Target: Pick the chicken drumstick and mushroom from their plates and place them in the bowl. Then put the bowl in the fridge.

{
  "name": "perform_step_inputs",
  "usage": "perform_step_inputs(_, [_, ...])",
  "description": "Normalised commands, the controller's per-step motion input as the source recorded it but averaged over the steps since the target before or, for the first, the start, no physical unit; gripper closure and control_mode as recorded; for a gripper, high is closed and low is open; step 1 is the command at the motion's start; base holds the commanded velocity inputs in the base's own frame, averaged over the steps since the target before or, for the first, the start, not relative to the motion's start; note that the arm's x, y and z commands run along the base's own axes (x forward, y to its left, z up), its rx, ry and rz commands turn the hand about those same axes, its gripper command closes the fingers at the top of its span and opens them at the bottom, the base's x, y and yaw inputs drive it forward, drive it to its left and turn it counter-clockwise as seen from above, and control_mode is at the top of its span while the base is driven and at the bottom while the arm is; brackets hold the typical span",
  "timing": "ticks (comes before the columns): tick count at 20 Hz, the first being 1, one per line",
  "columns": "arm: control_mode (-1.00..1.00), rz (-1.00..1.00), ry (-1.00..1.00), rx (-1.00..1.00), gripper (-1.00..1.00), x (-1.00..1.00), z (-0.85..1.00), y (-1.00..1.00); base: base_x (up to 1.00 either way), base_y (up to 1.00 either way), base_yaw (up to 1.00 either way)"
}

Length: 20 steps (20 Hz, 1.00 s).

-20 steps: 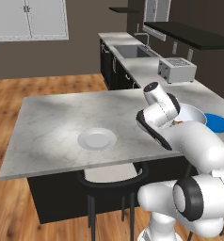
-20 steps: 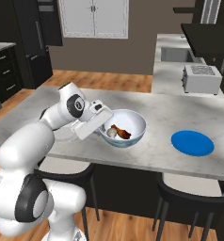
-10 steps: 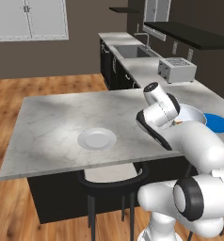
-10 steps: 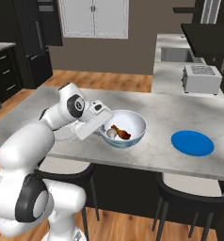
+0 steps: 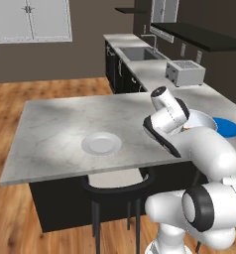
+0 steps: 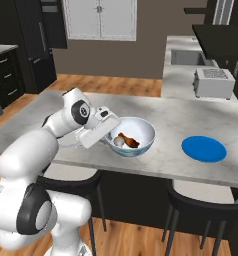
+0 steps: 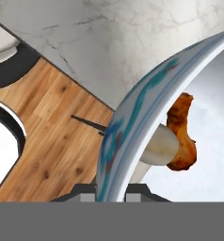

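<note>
The gripper (image 6: 109, 134) is clamped narrowly on the near rim of the bowl (image 6: 141, 131) — one finger inside the wall, one outside, as the hand view shows. Just past the fingers, inside the bowl, lie one mushroom (image 7: 162, 148) and one chicken drumstick (image 7: 180, 136), touching each other. Both food items are therefore loaded, and the step in hand is judged to be the second one: carrying the bowl to the fridge.

The next move calls for carrying the bowl level by its rim, keeping it from tipping, then turning the base toward the fridge.

Beyond the bowl, to the hand's right, one blue plate (image 6: 203, 149) sits bare on the counter (image 6: 181, 117). To the hand's left, one white plate (image 5: 101, 144) also sits bare — two plates in total. Farther off stands one toaster (image 6: 214, 82).
</note>
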Motion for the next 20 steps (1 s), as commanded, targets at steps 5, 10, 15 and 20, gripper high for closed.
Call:
perform_step_inputs(5, [1.0, 0.0, 0.0, 0.0, 1.0, 0.0, 0.0, 0.0, -0.74, -0.01, 0.02])
perform_step_inputs(10, [1.0, 0.0, 0.0, 0.0, 1.0, 0.0, 0.0, 0.0, -0.44, 0.02, 0.44])
perform_step_inputs(15, [1.0, 0.0, 0.0, 0.0, 1.0, 0.0, 0.0, 0.0, -0.17, 0.09, 1.0])
perform_step_inputs(20, [1.0, 0.0, 0.0, 0.0, 1.0, 0.0, 0.0, 0.0, -0.08, 0.19, 0.9])
